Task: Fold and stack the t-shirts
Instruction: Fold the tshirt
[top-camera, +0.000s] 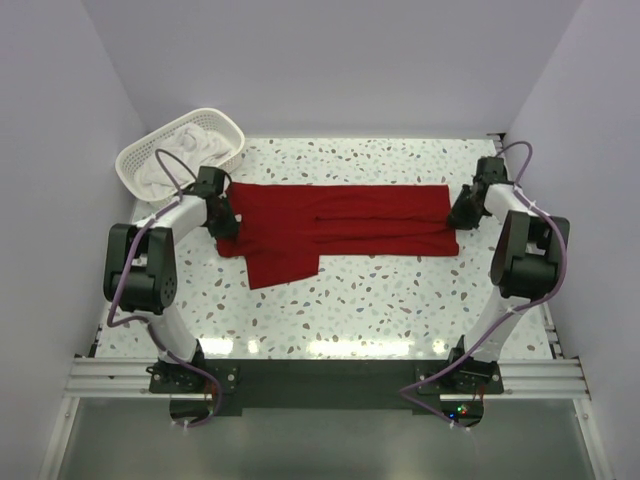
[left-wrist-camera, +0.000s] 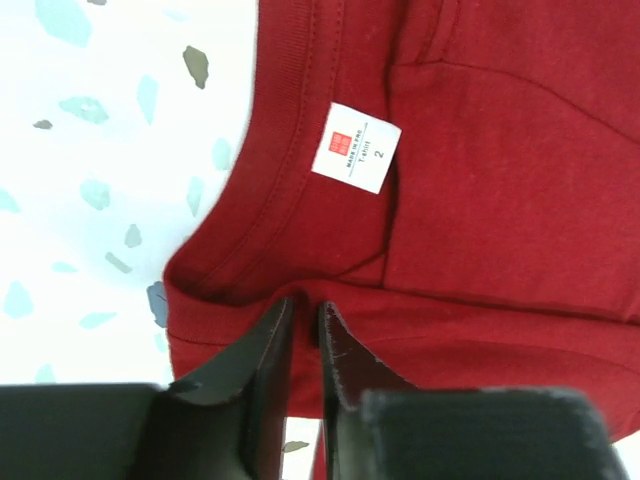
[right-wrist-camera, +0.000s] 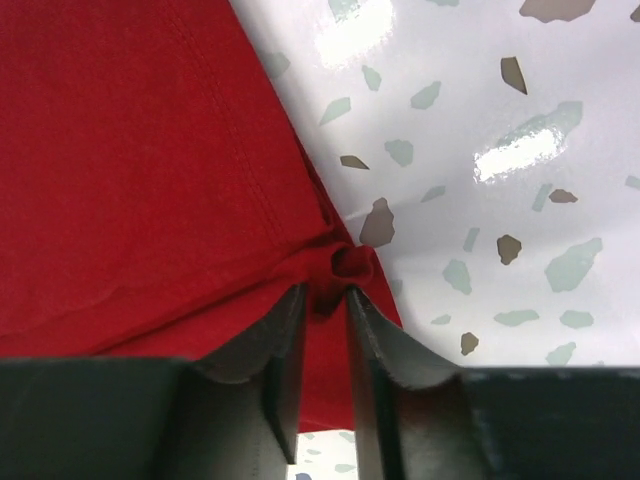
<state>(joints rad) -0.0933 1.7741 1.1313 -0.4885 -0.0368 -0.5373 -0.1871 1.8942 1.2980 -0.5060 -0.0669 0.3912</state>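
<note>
Partly hidden: white t-shirts (top-camera: 192, 143) are heaped in the basket (top-camera: 128, 165) beyond the left gripper (left-wrist-camera: 305, 312), so they cannot be counted. One red t-shirt (top-camera: 340, 225) lies stretched on the table (top-camera: 380, 300) between both claws.
Left gripper: jaws nearly closed, pinching a collar fold, neck label (left-wrist-camera: 355, 147) just ahead of the tips.
Right gripper (right-wrist-camera: 325, 298): jaws narrow, clamping a bunched hem corner.
Count: two grippers, one basket.
</note>
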